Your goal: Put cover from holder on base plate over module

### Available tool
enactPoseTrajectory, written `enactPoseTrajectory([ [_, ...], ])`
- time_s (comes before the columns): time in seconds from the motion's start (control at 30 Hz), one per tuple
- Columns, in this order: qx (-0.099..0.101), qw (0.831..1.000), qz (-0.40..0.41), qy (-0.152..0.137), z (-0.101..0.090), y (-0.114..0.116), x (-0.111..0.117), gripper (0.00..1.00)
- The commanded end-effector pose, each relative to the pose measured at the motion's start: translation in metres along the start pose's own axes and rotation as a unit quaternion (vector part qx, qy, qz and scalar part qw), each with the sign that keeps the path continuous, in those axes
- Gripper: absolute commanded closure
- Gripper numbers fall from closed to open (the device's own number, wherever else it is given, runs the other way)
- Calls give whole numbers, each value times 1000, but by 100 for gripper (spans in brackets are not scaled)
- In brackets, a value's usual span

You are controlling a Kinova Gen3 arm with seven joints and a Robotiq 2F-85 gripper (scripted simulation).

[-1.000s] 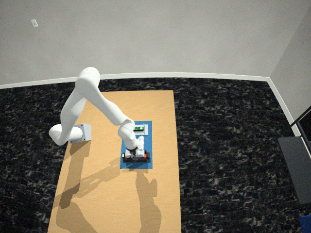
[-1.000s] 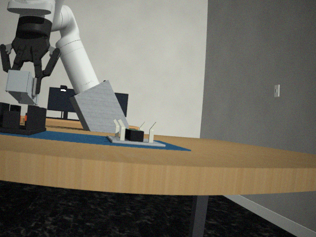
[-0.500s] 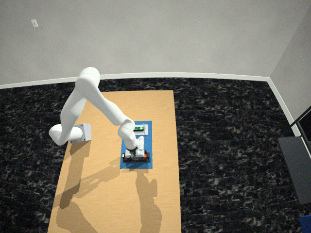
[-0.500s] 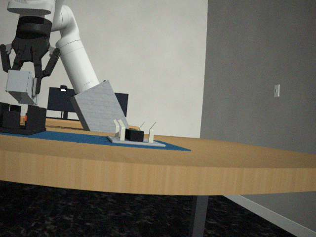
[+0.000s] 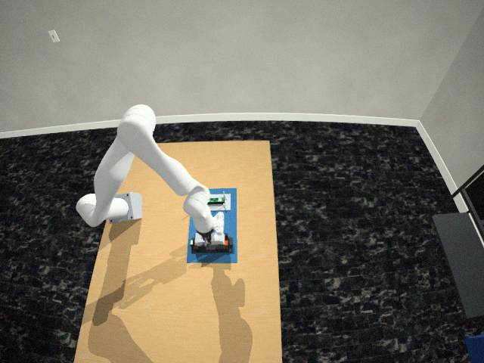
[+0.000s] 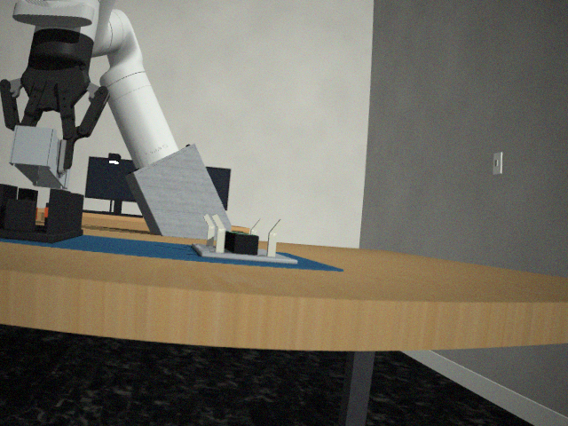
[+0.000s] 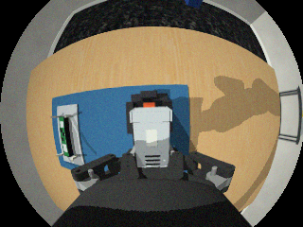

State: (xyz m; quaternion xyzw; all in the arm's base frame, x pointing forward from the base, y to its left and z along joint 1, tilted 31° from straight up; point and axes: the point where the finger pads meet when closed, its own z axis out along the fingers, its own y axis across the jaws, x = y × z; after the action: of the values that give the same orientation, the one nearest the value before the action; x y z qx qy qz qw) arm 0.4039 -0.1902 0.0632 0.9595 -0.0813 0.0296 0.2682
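Observation:
My gripper [image 6: 38,138] is shut on the light grey box-shaped cover [image 6: 35,153] and holds it in the air just above the black holder [image 6: 35,213]. In the wrist view the cover [image 7: 151,135] hangs between my fingers over the holder [image 7: 150,100], which has an orange mark. In the top view my gripper [image 5: 206,234] is over the holder [image 5: 212,246] at the near end of the blue mat. The grey base plate [image 6: 245,253] carries the dark module [image 6: 241,242] with a green top, between white posts. It lies at the far end of the mat [image 5: 218,201].
The blue mat [image 5: 212,226] lies on a wooden table. The arm's grey base block [image 6: 177,193] stands behind the base plate. Thin angled posts [image 6: 274,236] rise from the plate's corners. A dark monitor stands behind the table.

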Motion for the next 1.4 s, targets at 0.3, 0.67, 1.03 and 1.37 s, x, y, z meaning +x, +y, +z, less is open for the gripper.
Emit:
enactPoseTrajectory([
  [0.3, 0, 1000, 0, 1, 0, 0, 0, 100],
  [0.67, 0, 1000, 0, 1, -15, 0, 0, 100],
  [1.03, 0, 1000, 0, 1, -30, 0, 0, 100],
  [1.37, 0, 1000, 1, 0, -56, 1, 0, 100],
])
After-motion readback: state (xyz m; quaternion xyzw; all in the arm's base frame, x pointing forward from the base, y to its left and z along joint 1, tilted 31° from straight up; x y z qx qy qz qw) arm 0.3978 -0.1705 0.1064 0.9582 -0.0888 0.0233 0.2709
